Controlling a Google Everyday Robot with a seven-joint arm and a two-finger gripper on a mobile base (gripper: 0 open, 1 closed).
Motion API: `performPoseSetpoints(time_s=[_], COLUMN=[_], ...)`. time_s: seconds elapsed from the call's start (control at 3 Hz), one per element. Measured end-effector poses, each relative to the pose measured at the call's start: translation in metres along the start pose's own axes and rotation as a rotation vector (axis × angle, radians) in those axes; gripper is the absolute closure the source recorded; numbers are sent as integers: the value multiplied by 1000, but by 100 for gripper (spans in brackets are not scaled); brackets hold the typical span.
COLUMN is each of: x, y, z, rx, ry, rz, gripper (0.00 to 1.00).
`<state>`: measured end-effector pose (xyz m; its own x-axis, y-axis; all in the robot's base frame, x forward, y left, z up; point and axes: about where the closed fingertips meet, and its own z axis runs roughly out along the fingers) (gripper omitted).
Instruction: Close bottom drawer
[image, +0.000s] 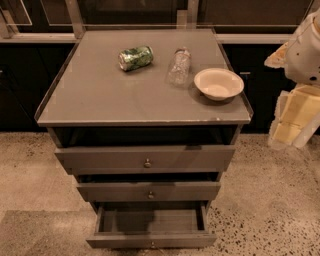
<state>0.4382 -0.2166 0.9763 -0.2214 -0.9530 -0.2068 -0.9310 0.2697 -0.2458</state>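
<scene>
The grey cabinet (100, 100) has three drawers. The bottom drawer (125, 241) is the lowest one and is pulled out the farthest. Its inside is in view and holds nothing, and its tiny knob (152, 245) sits at the lower edge of the view. The middle drawer (115, 192) and the top drawer (100, 159) stick out a little. My gripper (292, 117), white and pale yellow, hangs at the right edge of the view, beside the cabinet top's right corner. It is well above and to the right of the bottom drawer and touches nothing.
On the cabinet top lie a green can (135, 58) on its side, a clear plastic bottle (179, 66) on its side, and a white bowl (218, 83) near the right edge. Dark cabinets stand behind. Speckled floor (270, 210) surrounds the cabinet.
</scene>
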Motion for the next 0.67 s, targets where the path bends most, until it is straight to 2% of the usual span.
performPoseSetpoints(time_s=[0.33,0.67], x=[1,9], y=[1,26], z=[0,20], rx=[13,16], ry=[-10,-92], rz=[3,3], gripper=[0,0])
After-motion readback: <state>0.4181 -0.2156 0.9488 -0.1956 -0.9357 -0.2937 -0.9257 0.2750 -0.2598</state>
